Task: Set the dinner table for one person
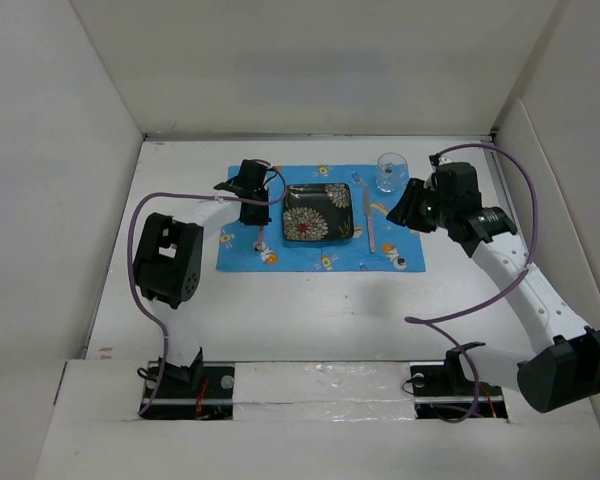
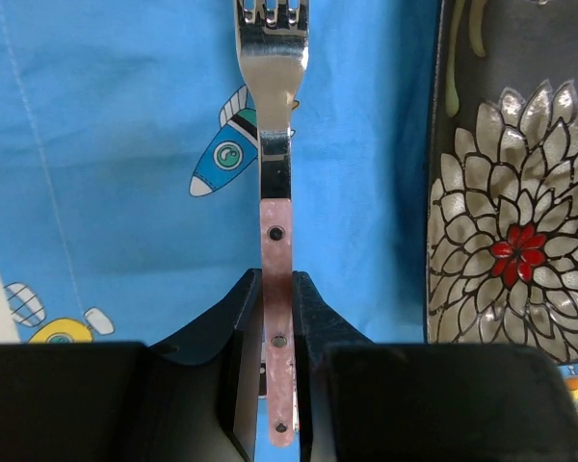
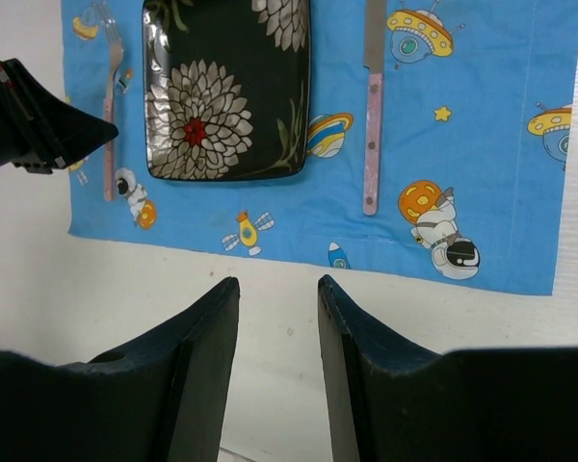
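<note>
the left pincer (image 2: 277,284) grips the fork (image 2: 273,115) by its handle to lay it beside the plate (image 2: 511,250), while the right pincer (image 3: 277,289) stands open.

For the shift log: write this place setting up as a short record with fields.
placemat: blue, cartoon-printed, flat on the dinner table
plate: black, floral, rectangular, mid-mat
knife: on the mat, right of the plate, pink handle
glass: clear, at the mat's far right corner
fork: left of the plate, pink handle
left fingers: closed on the fork's handle
right fingers: open, holding nothing, beside the mat
</note>
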Robot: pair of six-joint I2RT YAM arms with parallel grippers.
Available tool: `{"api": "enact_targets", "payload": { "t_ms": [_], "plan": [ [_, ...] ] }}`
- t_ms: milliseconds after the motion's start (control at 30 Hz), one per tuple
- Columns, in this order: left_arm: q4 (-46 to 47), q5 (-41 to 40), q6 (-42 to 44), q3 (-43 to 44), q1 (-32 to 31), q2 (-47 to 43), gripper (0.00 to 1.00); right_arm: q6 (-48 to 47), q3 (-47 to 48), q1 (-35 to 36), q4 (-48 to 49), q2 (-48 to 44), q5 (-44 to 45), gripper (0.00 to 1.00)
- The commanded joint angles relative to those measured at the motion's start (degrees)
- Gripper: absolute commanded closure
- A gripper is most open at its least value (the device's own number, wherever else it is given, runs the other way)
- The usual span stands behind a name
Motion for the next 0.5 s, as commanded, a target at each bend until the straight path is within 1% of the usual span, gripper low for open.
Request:
{"api": "enact_targets", "payload": {
  "t_ms": [0, 133, 333, 367, 400, 467],
  "plan": [
    [1.73, 0.09, -0.14, 1.63, 0.04, 0.89, 1.0, -0.63, 2.48, 1.04, 2.42, 0.5, 0.62, 0.56],
    [1.91, 0.88, 0.4, 2.52, 0.04, 2.21, 1.0, -0.2, 2.57, 1.57, 1.9, 0.86, 1.41, 0.56],
    [2.7, 0.88, 0.31, 1.46, 0.04, 3.35, 1.0, 0.6, 2.22, 2.09, 1.72, 1.03, 2.38, 0.56],
    [2.7, 0.88, 0.31, 1.37, 0.04, 3.7, 0.97, 0.6, 2.13, 2.09, 1.72, 1.12, 2.3, 0.56],
    [2.35, 0.88, 0.39, 1.55, 0.04, 3.7, 0.89, 0.69, 2.13, 2.62, 1.72, 1.3, 2.38, 0.56],
    [2.0, 0.71, 0.05, 1.55, 0.04, 3.09, 0.8, 0.69, 2.4, 2.62, 1.37, 1.73, 2.38, 0.55]
  ]
}}
